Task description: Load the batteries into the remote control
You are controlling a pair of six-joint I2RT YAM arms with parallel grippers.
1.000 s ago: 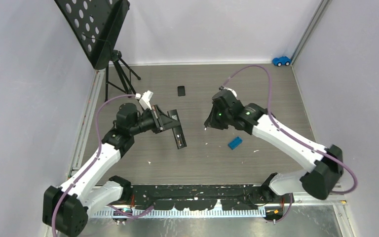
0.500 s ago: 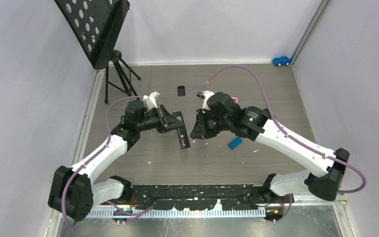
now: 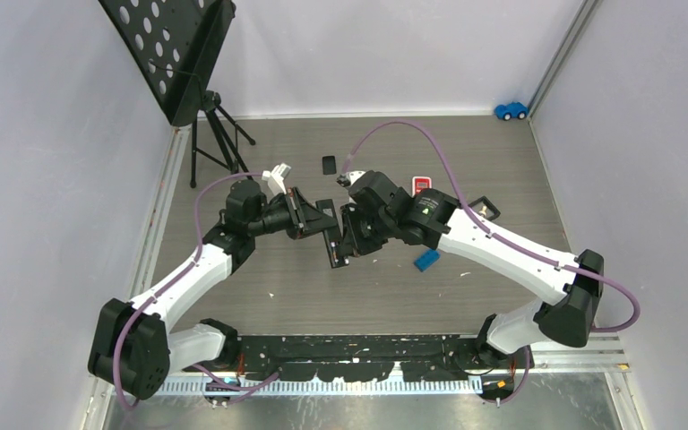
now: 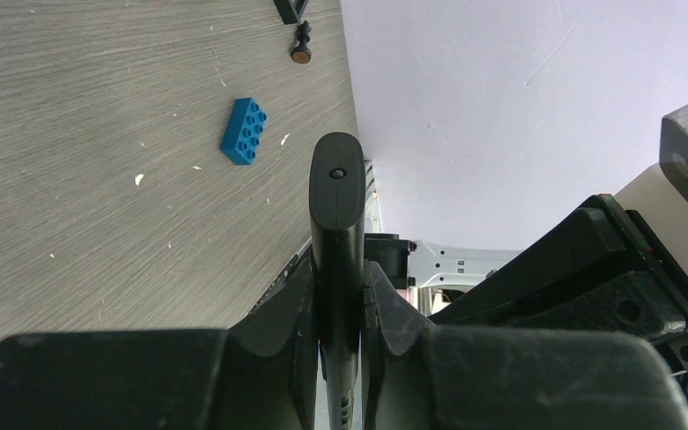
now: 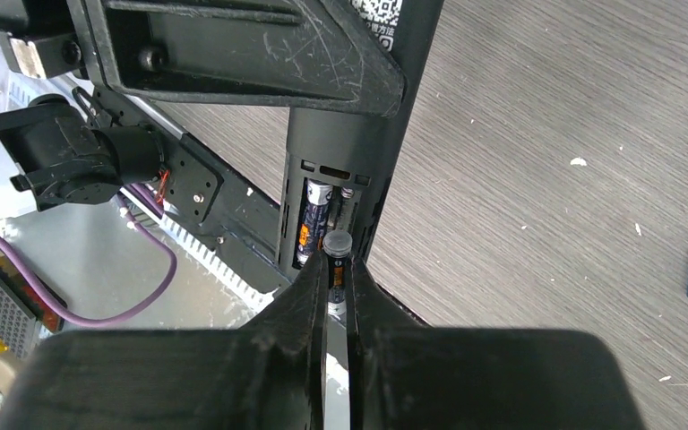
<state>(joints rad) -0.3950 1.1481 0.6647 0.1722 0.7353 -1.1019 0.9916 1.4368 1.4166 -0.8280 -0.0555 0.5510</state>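
The left tool (image 3: 321, 218) points toward 3 o'clock, clamped tight on the remote (image 4: 336, 188). The right tool (image 5: 336, 269) points toward 9 o'clock, nearly meeting it, and pinches a battery (image 5: 337, 244).

The remote (image 3: 333, 244) sits between the left fingers (image 4: 385, 306) over the desk (image 3: 260, 278). One battery (image 5: 313, 219) lies in its compartment, and a second battery (image 5: 337, 244) sits beside it between the right fingers (image 5: 309, 297). A brick (image 3: 426, 259) lies rightward.

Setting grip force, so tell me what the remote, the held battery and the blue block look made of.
Remote: probably black plastic; an evenly matte, moulded shell with rounded edges.
Battery: likely a metal can under a printed wrap, going by its silvery end cap.
Blue block: seemingly hard plastic; uniform colour, moulded studs, crisp edges.
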